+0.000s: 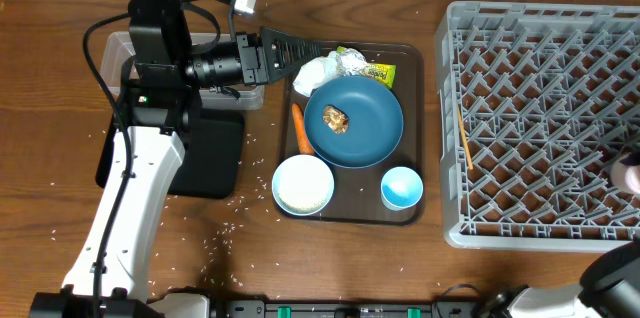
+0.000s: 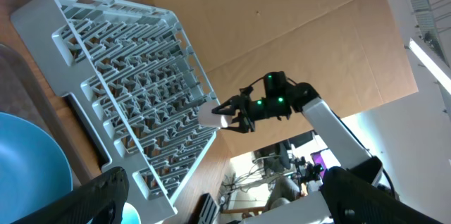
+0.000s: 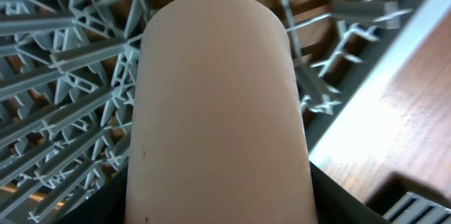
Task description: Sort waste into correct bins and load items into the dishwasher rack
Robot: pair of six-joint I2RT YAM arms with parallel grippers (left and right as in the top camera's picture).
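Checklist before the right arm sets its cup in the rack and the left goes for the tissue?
1. Right gripper gripping cup: ok.
2. Cup over dishwasher rack: ok, near its right edge.
3. Slot under cup free: cannot tell, the cup fills the right wrist view.
4. Left gripper open: ok.
5. Left gripper at crumpled white tissue: not yet, well above it.
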